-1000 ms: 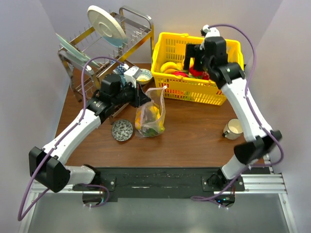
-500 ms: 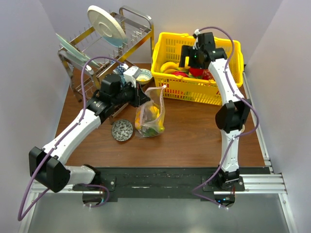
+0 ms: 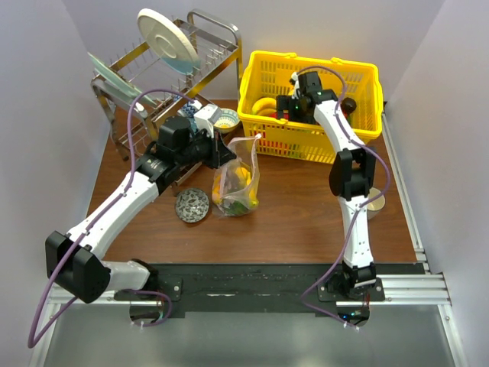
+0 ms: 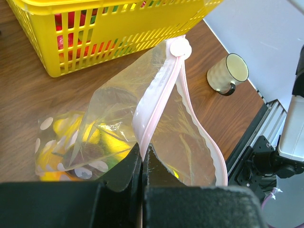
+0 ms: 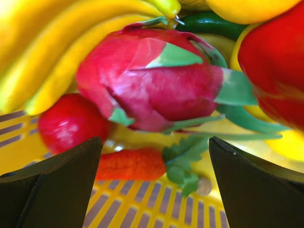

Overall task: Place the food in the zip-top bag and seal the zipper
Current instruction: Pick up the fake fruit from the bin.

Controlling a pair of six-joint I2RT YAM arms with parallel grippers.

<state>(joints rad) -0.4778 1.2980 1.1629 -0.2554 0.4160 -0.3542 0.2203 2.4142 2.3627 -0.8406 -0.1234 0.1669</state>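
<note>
We hold the bag by its zipper, clamped in our left gripper; our right gripper, jaws apart, hangs above a dragon fruit.

A yellow mesh basket stands at the far side of the wooden table, with a metal dish rack to its left holding a white plate and a pale green plate on edge. A small bowl sits between them. Nearer lies a round grey patterned dish, and a cream mug stands off right.
</note>
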